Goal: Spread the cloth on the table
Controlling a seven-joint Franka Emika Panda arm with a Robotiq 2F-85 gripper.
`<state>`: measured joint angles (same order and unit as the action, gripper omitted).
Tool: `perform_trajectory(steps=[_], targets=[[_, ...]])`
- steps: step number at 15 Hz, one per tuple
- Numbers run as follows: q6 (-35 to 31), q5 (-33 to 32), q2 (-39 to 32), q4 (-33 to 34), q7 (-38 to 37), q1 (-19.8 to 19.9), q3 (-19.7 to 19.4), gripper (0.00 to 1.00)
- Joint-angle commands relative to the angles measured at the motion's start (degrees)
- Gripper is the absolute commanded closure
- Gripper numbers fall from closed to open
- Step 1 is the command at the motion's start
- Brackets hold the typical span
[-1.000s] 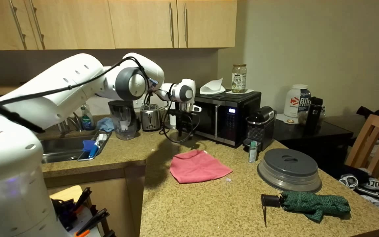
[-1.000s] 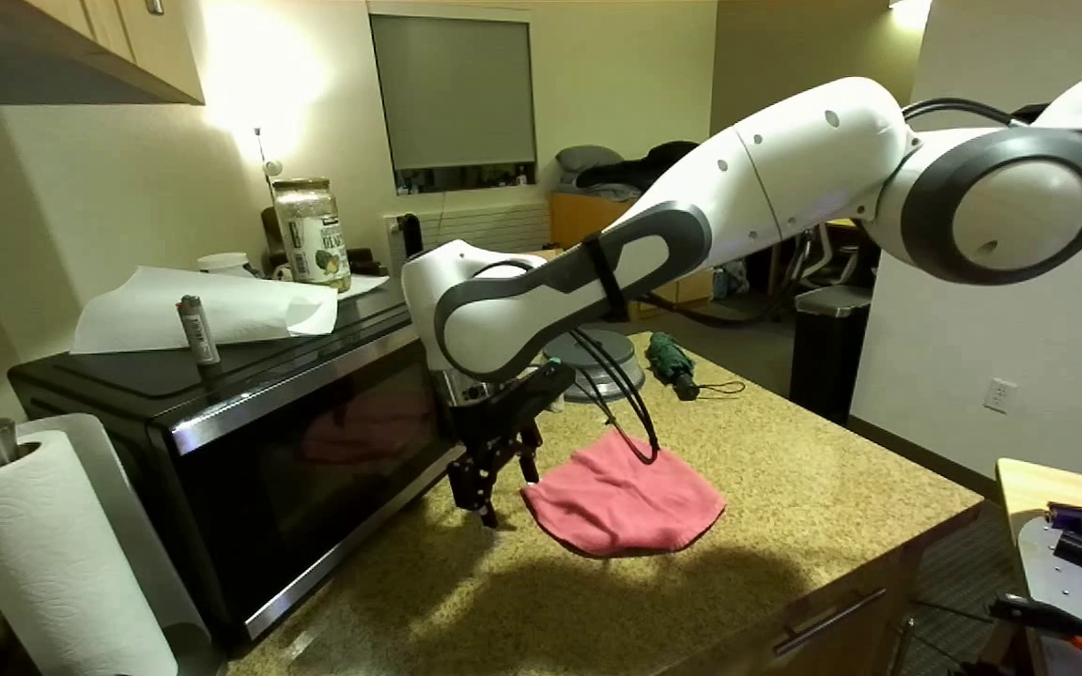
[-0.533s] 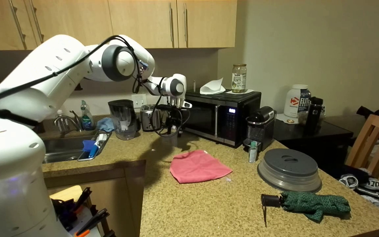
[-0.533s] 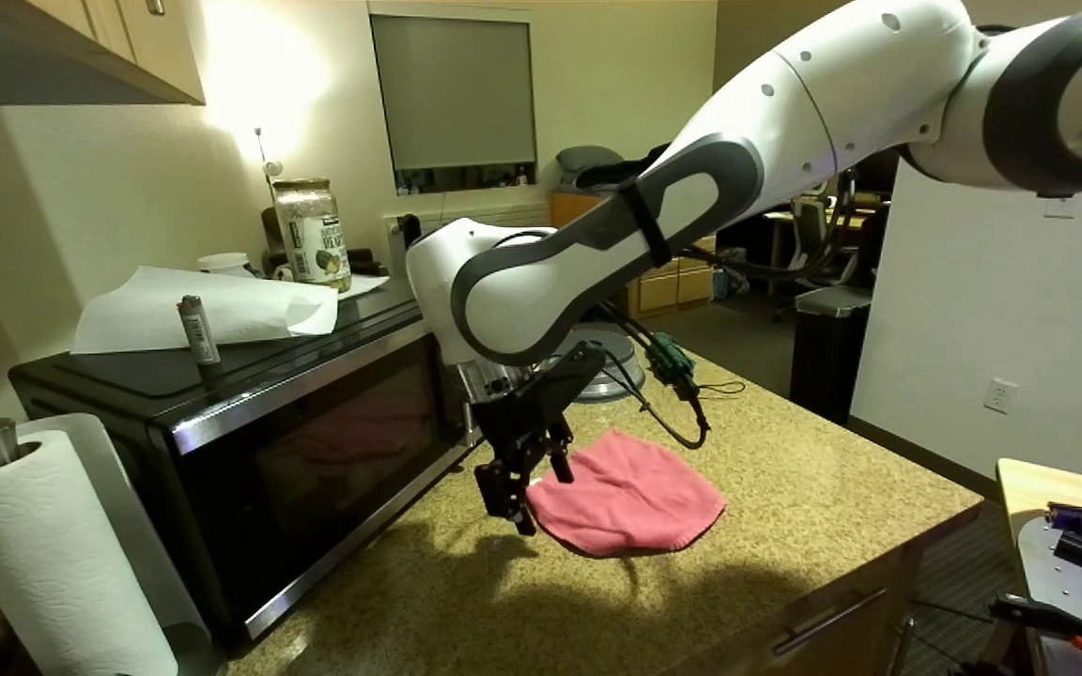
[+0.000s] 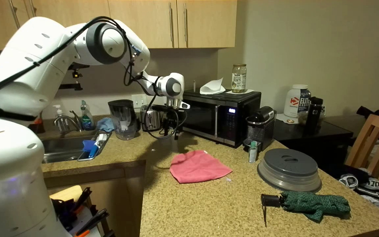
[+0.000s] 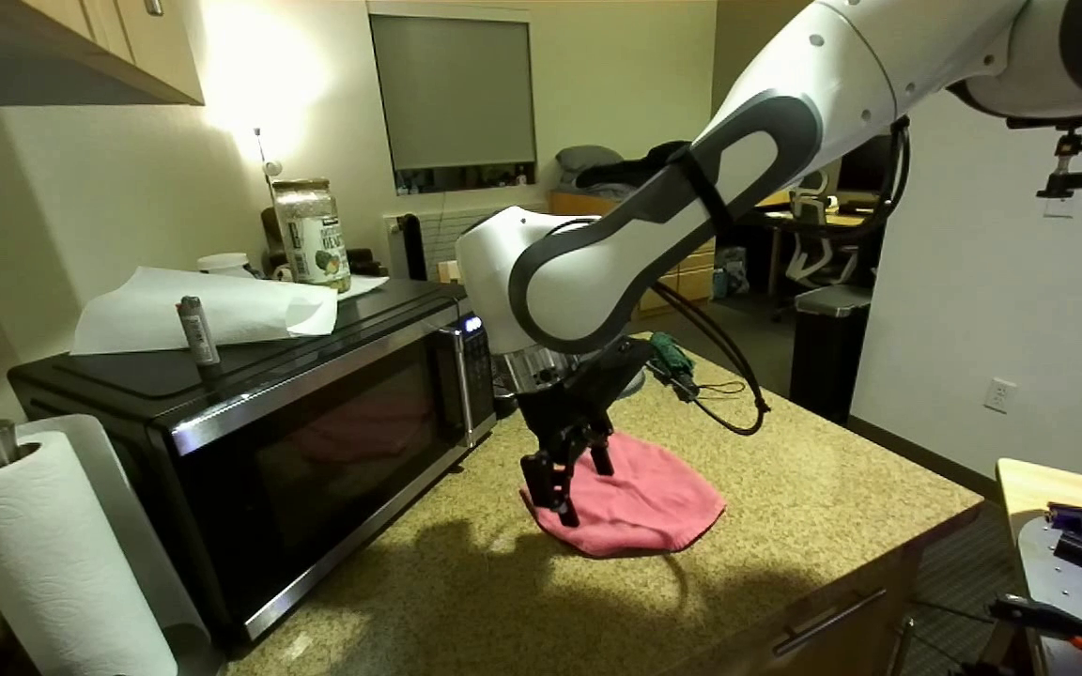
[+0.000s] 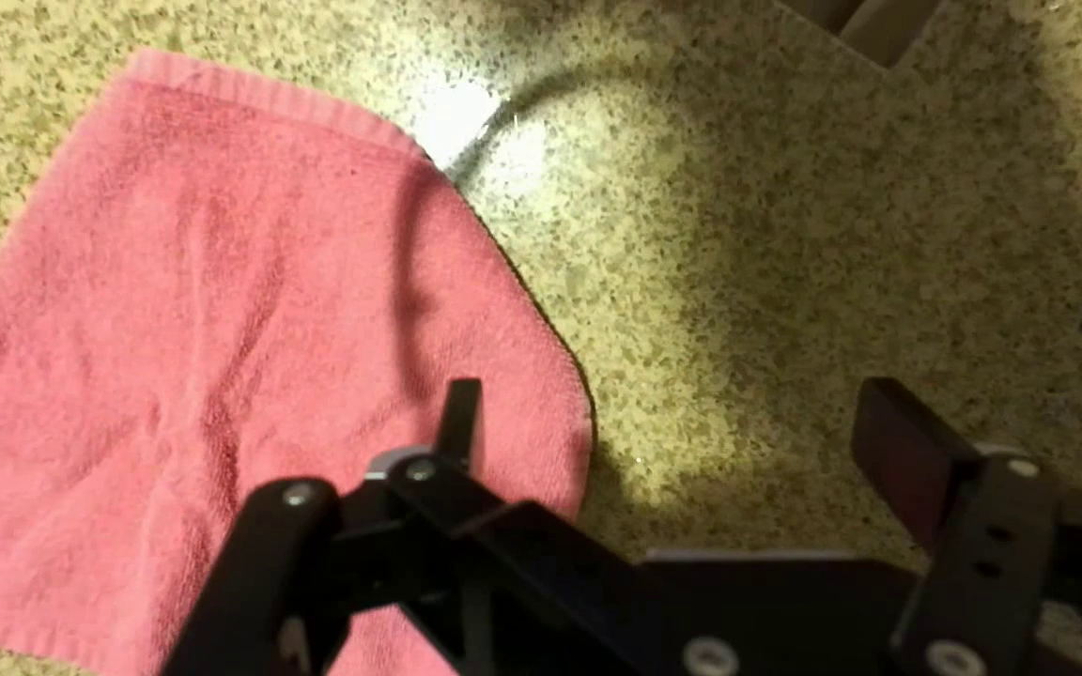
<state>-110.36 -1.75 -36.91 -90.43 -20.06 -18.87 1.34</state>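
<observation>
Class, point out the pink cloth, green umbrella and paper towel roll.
Pink cloth [image 7: 259, 329], in the wrist view: near its visible middle.
Green umbrella [image 5: 314, 203], in an exterior view: the folded canopy.
Paper towel roll [image 6: 54, 556], in an exterior view: its curved side.

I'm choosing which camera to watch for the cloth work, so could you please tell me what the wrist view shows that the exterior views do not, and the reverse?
Only the wrist view looks down past the open gripper, one finger appearing over the cloth and the other beyond its edge, over the counter; it alone shows the cloth's ribbed hem clearly.

Only the exterior views show the arm, the microwave, the umbrella and the jar.

All share the cloth, counter and gripper.
</observation>
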Motion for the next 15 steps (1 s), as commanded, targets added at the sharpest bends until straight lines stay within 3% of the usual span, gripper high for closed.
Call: perform_trajectory(steps=[1,15], targets=[[0.04,-0.59,0.2,-0.24,-0.39,0.8,1.0,0.0],[-2.4,0.31,0.59,-2.69,-1.29,0.73,1.48,0.0]])
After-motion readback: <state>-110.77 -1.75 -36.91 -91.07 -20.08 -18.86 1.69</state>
